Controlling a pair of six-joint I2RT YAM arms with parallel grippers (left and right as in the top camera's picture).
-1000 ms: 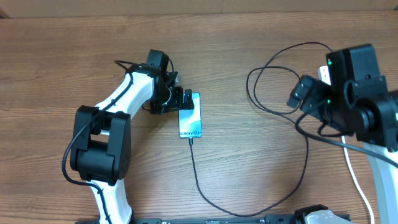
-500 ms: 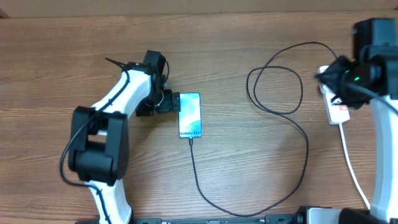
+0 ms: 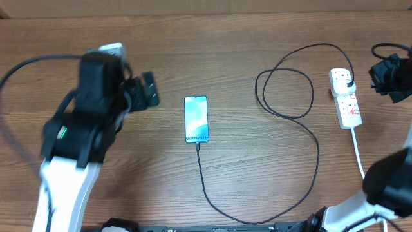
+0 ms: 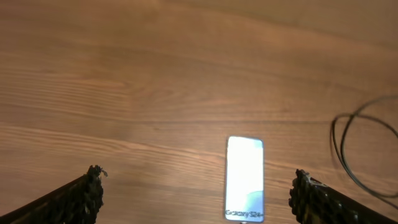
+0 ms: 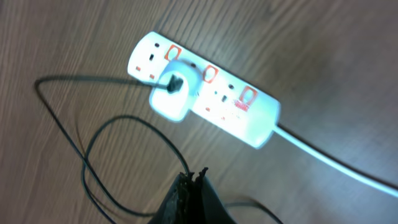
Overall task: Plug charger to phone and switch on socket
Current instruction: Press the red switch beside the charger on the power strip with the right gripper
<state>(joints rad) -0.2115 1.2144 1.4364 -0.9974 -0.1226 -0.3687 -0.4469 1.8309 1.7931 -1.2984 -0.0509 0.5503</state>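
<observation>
The right hand (image 5: pixel 189 183) is the one to watch: its fingers are pressed together with nothing between them, and it hangs just off the socket (image 3: pixel 346 96) at the far right of the bench (image 3: pixel 257 38). From above, the socket lies on the hand's left, toward the middle of the bench, with its long axis running away from the robot with a slight tilt. In the right wrist view that same white strip crosses the frame on a diagonal just ahead of the fingertips, apart from them. That gap looks like the thing to close, with a closed tip suited to pressing a switch. The right arm is plainly the nearer one. The left hand (image 4: pixel 196 175) is well across the bench, fingers spread wide and holding nothing, hovering with the phone (image 3: pixel 196 119) ahead of it and apart from it. The phone lies flat near the centre, screen lit, long axis also running away from the robot. The charger (image 3: pixel 318 154) meets its near edge, so it appears plugged in, then sweeps right, loops and ends at the plug (image 5: pixel 171 93) seated in the socket. By count: one phone, one charger, one socket with one plug in it, three red switches (image 5: pixel 209 73) visible along its face, and one white cord (image 5: pixel 323 151) trailing off.
</observation>
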